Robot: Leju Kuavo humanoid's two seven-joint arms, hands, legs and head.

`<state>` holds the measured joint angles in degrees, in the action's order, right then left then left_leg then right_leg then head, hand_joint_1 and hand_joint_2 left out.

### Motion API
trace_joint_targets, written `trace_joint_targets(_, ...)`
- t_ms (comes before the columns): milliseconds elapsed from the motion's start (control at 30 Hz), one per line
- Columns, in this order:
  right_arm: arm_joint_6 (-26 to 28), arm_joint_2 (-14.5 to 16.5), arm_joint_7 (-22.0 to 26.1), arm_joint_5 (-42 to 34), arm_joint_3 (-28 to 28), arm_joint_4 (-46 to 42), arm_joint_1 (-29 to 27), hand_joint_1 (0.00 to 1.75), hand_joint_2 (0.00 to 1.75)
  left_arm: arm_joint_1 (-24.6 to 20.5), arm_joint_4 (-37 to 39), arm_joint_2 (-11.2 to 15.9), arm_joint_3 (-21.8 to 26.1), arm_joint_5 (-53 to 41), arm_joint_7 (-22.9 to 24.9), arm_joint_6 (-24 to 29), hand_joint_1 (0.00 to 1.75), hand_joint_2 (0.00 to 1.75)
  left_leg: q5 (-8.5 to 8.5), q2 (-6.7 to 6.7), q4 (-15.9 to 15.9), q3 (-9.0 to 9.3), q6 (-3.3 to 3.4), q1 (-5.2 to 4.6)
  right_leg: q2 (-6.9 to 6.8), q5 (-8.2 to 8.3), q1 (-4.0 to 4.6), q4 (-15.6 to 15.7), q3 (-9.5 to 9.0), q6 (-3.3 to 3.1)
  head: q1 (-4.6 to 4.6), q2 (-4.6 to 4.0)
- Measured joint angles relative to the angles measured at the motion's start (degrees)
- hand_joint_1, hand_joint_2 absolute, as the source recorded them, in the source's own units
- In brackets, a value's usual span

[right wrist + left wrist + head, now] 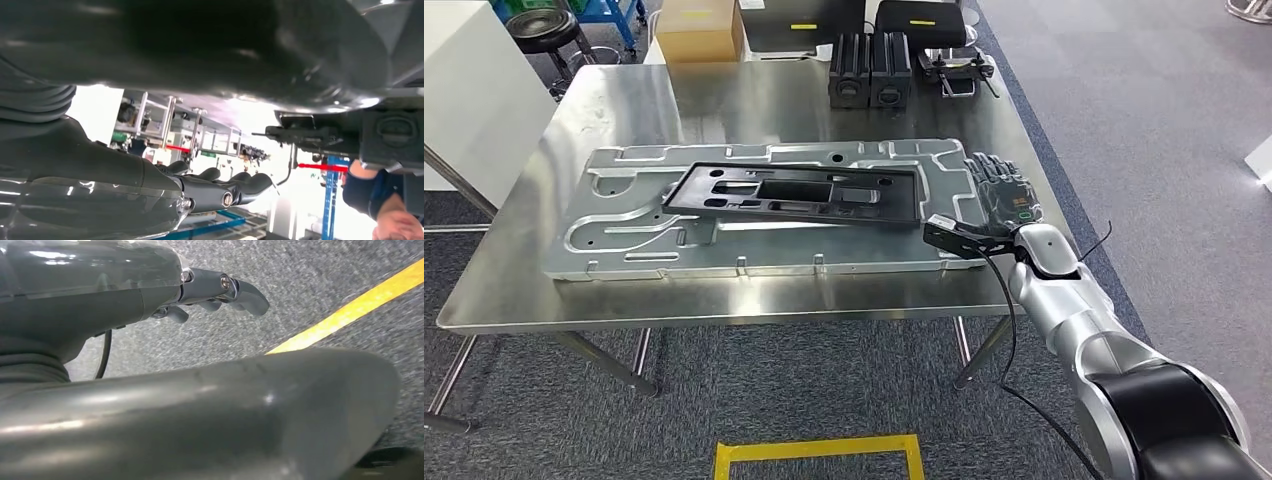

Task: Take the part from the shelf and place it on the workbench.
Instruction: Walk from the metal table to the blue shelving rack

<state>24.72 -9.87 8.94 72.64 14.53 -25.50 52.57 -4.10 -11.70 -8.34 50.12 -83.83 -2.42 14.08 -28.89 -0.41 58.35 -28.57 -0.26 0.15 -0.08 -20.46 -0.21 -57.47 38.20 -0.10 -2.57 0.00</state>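
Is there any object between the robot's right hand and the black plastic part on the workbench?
Nothing visible: the right hand is open just beside the end of the flat black plastic part, over the large silver metal panel.

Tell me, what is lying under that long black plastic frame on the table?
A large silver stamped metal panel lies under the black frame, both on the steel table. The stretch of panel directly beneath the frame is covered. The right robot hand is moving in the air at the panel's end.

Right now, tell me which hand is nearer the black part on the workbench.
Right. The right hand is just past the black part's end; the left hand hangs over the carpet.
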Motion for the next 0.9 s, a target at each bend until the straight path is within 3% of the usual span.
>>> trace_joint_targets(100, 1.7, -1.4, -0.8, -1.2, -0.9, 0.0, -0.9, 0.0, 0.0, -0.1, 0.0, 0.0, 0.0, 0.0, 0.1, -0.1, 0.0, 0.0, 0.69, 0.0, -1.4, 0.08, 1.06, -0.28, -0.08, 0.97, -0.1, 0.2, 0.16, 1.13, 0.01, 0.0)
trace_joint_targets(133, 2.8, -2.5, -0.8, -2.1, -1.6, 0.0, -1.6, 0.0, 0.0, -0.1, 0.0, 0.0, 0.0, -0.1, 0.2, -0.2, 0.0, 0.0, 1.35, 0.0, -1.6, -0.3, 1.55, -0.17, -0.04, 0.07, -0.18, -0.5, 0.49, 1.48, 0.02, 0.0)
trace_joint_targets(200, 5.5, -5.6, -0.2, -4.1, -3.7, -0.1, -3.8, 0.0, 0.0, 0.0, 0.1, -0.1, 0.0, -0.3, 0.2, -0.3, 0.0, 0.0, 2.83, -0.14, -1.9, -1.58, 2.39, 0.05, 0.08, -4.87, -0.47, -5.1, 2.03, 2.07, 0.05, 0.0)
trace_joint_targets(267, 8.4, -9.4, 1.4, -6.7, -6.7, -0.5, -7.0, 0.0, 0.0, 0.3, 0.1, -0.1, 0.0, -0.5, 0.0, -0.3, 0.0, 0.0, 4.1, -0.52, -1.9, -3.27, 2.77, -0.03, 0.12, -10.27, -0.57, -12.4, 3.82, 2.55, 0.06, 0.0)
trace_joint_targets(300, 9.9, -11.4, 2.5, -8.4, -8.4, -0.9, -9.1, 0.0, 0.0, 0.4, 0.1, -0.1, 0.0, -0.5, -0.2, -0.2, 0.0, 0.0, 4.67, -0.68, -1.8, -4.14, 2.79, -0.05, 0.11, -11.25, -0.59, -15.2, 4.15, 2.73, 0.07, 0.0)
trace_joint_targets(333, 11.2, -13.2, 3.8, -10.2, -10.2, -1.5, -11.4, 0.0, 0.0, 0.6, 0.1, -0.1, 0.0, -0.4, -0.5, 0.0, 0.0, 0.0, 5.19, -0.76, -1.7, -5.01, 2.77, -0.06, 0.11, -10.88, -0.6, -16.5, 3.7, 2.84, 0.07, 0.0)
trace_joint_targets(367, 12.5, -14.8, 5.1, -12.0, -12.3, -2.6, -14.2, 0.0, 0.0, 0.7, 0.1, -0.1, 0.1, -0.2, -0.7, 0.3, 0.0, 0.0, 5.67, -0.84, -1.5, -5.86, 2.7, -0.06, 0.11, -9.56, -0.6, -15.8, 2.25, 2.86, 0.07, 0.0)
trace_joint_targets(400, 13.6, -16.0, 6.0, -13.6, -14.9, -4.3, -17.6, 0.0, 0.0, 0.8, 0.1, -0.1, 0.2, 0.0, -0.8, 0.5, 0.0, 0.0, 6.1, -0.95, -1.3, -6.63, 2.57, -0.05, 0.06, -8.12, -0.59, -13.1, -0.33, 2.77, 0.07, 0.0)
trace_joint_targets(467, 14.8, -16.5, 7.2, -15.0, -22.5, -10.2, -25.9, 0.0, 0.0, 0.8, 0.1, -0.2, 0.3, 0.1, 0.0, 0.7, 0.0, 0.0, 6.75, -1.16, -0.9, -7.67, 2.15, -0.09, -0.11, -7.77, -0.37, -4.5, -7.14, 2.27, 0.08, 0.0)
trace_joint_targets(500, 15.1, -15.3, 8.6, -14.7, -27.7, -13.1, -30.0, 0.0, 0.0, 0.9, 0.1, -0.3, 0.4, 0.0, 0.7, 0.7, 0.0, 0.0, 7.05, -1.23, -0.8, -7.84, 1.83, -0.1, -0.21, -8.4, -0.16, -1.0, -9.61, 1.95, 0.08, 0.0)
trace_joint_targets(533, 15.2, -13.3, 11.6, -13.9, -33.9, -15.4, -33.5, 0.0, 0.0, 0.9, 0.1, -0.3, 0.4, -0.2, 1.3, 0.7, 0.0, 0.0, 7.33, -1.2, -0.8, -7.85, 1.48, -0.08, -0.3, -9.06, 0.09, 1.0, -10.96, 1.63, 0.09, 0.0)
trace_joint_targets(600, 15.3, -7.6, 21.5, -10.8, -48.9, -17.7, -38.9, 0.0, 0.0, 1.0, 0.1, -0.4, 0.5, -0.6, 2.1, 0.7, 0.0, 0.0, 7.8, -1.17, -0.9, -7.8, 0.7, -0.03, -0.61, -8.74, 0.27, 1.8, -10.96, 0.93, 0.09, 0.0)
trace_joint_targets(633, 15.4, -4.7, 25.9, -8.6, -56.4, -18.1, -41.0, 0.0, 0.0, 1.1, 0.1, -0.4, 0.5, -0.7, 2.3, 0.7, 0.0, 0.0, 7.06, -1.04, -0.4, -8.04, 0.36, 0.01, -0.83, -8.29, 0.16, 1.9, -10.58, 0.47, 0.1, 0.0)
trace_joint_targets(700, 15.4, 0.2, 28.6, -3.5, -69.3, -18.3, -43.9, 0.0, 0.0, 1.2, 0.1, -0.3, 0.6, -0.6, 2.3, 0.8, 0.0, 0.0, 2.45, -0.63, 3.1, -9.16, -0.25, 0.09, -1.2, -7.13, -0.19, 2.0, -9.37, -0.4, 0.1, 0.0)
trace_joint_targets(767, 15.3, 3.9, 24.2, 1.9, -79.1, -16.7, -45.3, 0.0, 0.0, 1.3, 0.1, -0.3, 0.7, -0.4, 2.1, 1.1, 0.0, 0.0, -3.62, -0.24, 9.9, -10.58, -0.79, 0.27, -1.22, -5.88, -0.16, 2.0, -7.75, -0.79, 0.09, 0.0)
trace_joint_targets(800, 15.0, 5.3, 20.4, 3.9, -83.2, -14.7, -45.6, 0.0, 0.0, 1.4, 0.1, -0.2, 0.7, -0.3, 1.8, 1.2, 0.0, 0.0, -5.06, -0.13, 13.1, -10.82, -0.99, 0.35, -1.2, -5.2, -0.12, 1.9, -6.82, -0.83, 0.09, 0.0)
trace_joint_targets(833, 14.1, 6.4, 15.9, 5.3, -86.5, -11.7, -45.8, 0.0, 0.0, 1.3, 0.1, -0.2, 0.8, -0.2, 1.5, 1.3, 0.0, 0.0, -5.04, -0.05, 15.1, -10.44, -1.12, 0.38, -1.15, -4.53, -0.07, 1.8, -5.85, -0.82, 0.08, 0.0)
trace_joint_targets(900, 8.8, 8.4, 5.7, 7.2, -91.0, -4.6, -46.1, 0.0, 0.0, 1.2, 0.1, -0.1, 0.8, -0.4, 0.7, 1.4, 0.0, 0.0, -2.01, -0.02, 13.8, -7.05, -1.11, 0.37, -0.93, -3.25, 0.02, 1.4, -3.83, -0.75, 0.08, 0.0)
